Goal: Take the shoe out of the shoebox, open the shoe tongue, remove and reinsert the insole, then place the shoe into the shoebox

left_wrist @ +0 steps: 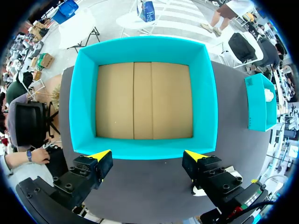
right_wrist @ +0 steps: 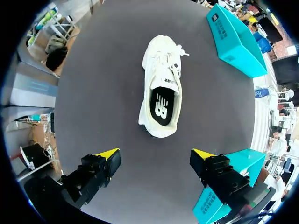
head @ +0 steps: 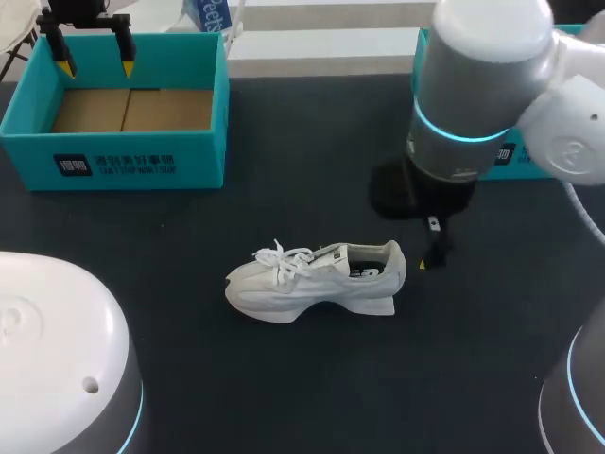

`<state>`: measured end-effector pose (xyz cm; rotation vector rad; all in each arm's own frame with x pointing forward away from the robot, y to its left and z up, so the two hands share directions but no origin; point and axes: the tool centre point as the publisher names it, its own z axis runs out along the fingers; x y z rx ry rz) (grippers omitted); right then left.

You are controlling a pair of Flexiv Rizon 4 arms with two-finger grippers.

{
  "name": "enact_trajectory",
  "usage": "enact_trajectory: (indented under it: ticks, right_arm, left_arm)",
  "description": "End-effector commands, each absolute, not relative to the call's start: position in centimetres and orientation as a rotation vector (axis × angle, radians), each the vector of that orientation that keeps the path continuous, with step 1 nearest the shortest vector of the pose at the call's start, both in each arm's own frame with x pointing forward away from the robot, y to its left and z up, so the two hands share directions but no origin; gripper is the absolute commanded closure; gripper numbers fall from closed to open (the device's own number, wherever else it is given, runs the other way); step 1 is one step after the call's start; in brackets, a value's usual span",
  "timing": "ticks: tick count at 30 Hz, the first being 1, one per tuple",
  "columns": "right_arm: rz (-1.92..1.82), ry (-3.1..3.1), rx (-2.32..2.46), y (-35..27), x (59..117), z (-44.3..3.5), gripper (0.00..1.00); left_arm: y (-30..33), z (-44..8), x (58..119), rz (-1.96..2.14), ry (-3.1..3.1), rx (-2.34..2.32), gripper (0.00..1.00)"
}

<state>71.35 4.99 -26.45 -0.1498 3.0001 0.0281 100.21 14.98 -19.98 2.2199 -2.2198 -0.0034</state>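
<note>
Yellow-tipped fingers of the right gripper (right_wrist: 155, 154) stand wide apart with nothing between them, hovering over the dark table (head: 284, 378) just behind the heel of the white sneaker (right_wrist: 161, 88). Ahead of them the sneaker sits upright on its sole, heel nearest and toe pointing away, with the black insole (right_wrist: 161, 106) still seated inside and the laces (right_wrist: 167, 58) loosely tied over the tongue (right_wrist: 166, 74). A second teal box (left_wrist: 256, 105) lies just beside this gripper.

Over at the far left, the left gripper (left_wrist: 147, 155) also hangs open and empty above the near wall of the teal shoebox (left_wrist: 140, 46), whose cardboard floor is bare. Sneaker and shoebox are well apart.

With the shoe out, the step in hand looks to be opening the tongue. Doing it well probably means two contacts — one gripper pinning the heel collar so the light shoe cannot slide or tip, the other nipping only the tongue's top edge and drawing it up and toward the toe. Catching a lace loop instead would drag the whole shoe, so the pinch should land behind the knot.
</note>
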Motion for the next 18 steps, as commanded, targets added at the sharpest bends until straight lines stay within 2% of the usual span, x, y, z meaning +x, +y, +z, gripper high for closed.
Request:
enact_trajectory:
  ticks: [1, 18]
  right_arm:
    - [0.845, 2.915, -0.268, 3.9, 71.0, -27.5, 0.0]
    - [0.848, 2.933, -0.335, 3.2, 71.4, -28.8, 0.0]
  left_arm:
    - [15.0, -20.0, 100.2, -0.003, -2.22, 2.22, 0.0]
    - [15.0, -20.0, 100.2, -0.003, -2.22, 2.22, 0.0]
